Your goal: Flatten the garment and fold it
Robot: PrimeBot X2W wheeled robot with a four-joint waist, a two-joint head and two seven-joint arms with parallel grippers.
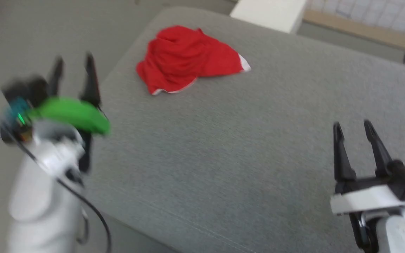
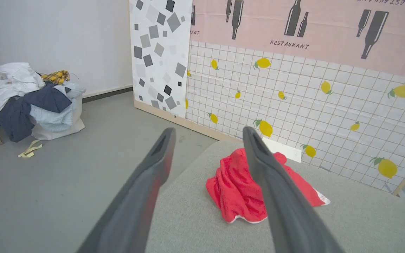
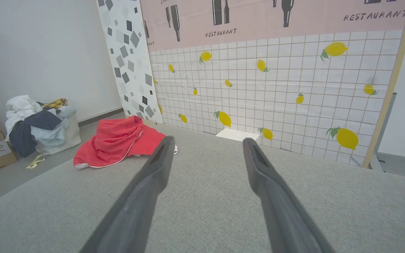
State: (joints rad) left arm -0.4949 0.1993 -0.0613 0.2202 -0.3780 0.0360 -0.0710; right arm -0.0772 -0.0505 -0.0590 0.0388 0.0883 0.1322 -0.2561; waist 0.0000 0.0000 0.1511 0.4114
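the garment [image 1: 185, 58] lies crumpled on the grey tabletop [image 1: 223, 158]. the left gripper [image 1: 74, 59] hovers near the garment's left side, and the right gripper [image 1: 351, 125] is well apart from the garment. both are spread open, holding nothing.

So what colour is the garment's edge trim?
White, against the red garment; clearest in the right wrist view.

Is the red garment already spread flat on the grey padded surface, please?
No, the red garment lies bunched in a crumpled heap on the grey padded surface.
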